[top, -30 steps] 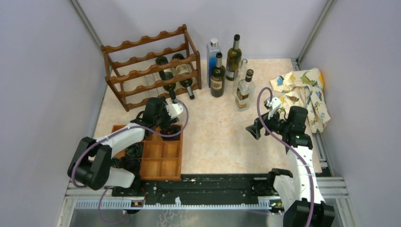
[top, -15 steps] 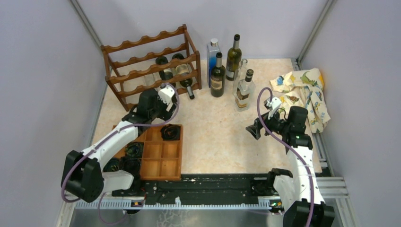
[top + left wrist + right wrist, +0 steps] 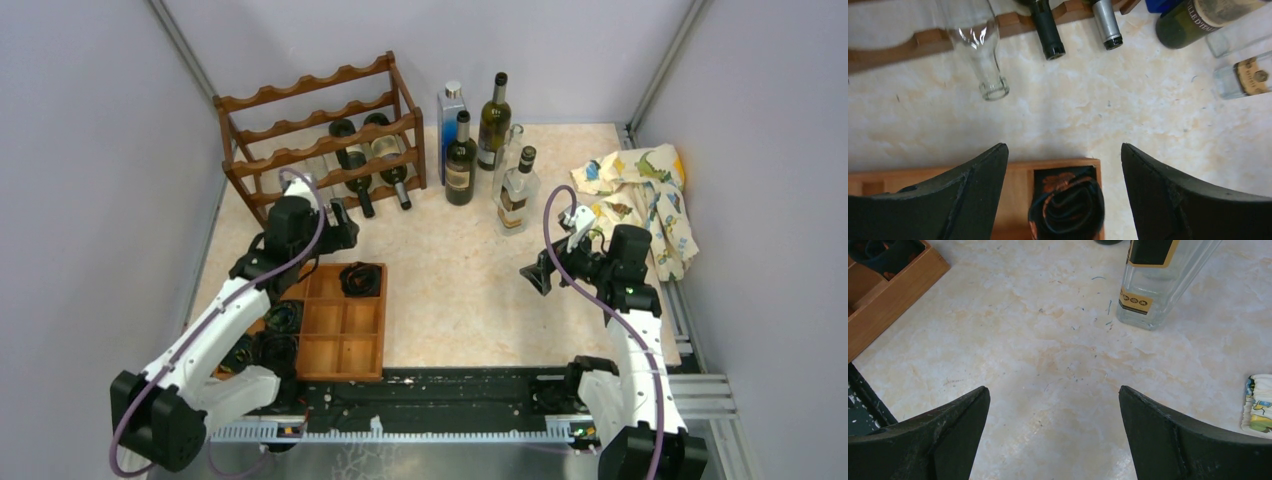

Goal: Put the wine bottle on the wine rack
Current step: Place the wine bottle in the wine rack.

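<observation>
The dark reddish-brown wine rack (image 3: 318,140) stands at the back left. Three bottles lie in its lower tier: a clear one (image 3: 982,55), a dark one (image 3: 1047,32) and one with a silver neck (image 3: 1108,27). To its right stand a dark wine bottle (image 3: 460,160) and a taller green one (image 3: 494,118). My left gripper (image 3: 338,228) hovers open just in front of the rack, over the far corner of the wooden tray (image 3: 1013,167), holding nothing. My right gripper (image 3: 535,275) hangs open over bare table at mid right, also holding nothing.
A blue bottle (image 3: 450,112) and clear bottles (image 3: 517,190) stand near the wine bottles. The compartment tray (image 3: 340,320) holds dark rolled items (image 3: 1068,205). A patterned cloth (image 3: 640,190) lies at the right. Grey walls close in the table.
My left arm has raised its gripper and turned it almost in place, by the rack's front. Its jaws have narrowed slightly but stay open. The right arm has not moved.
</observation>
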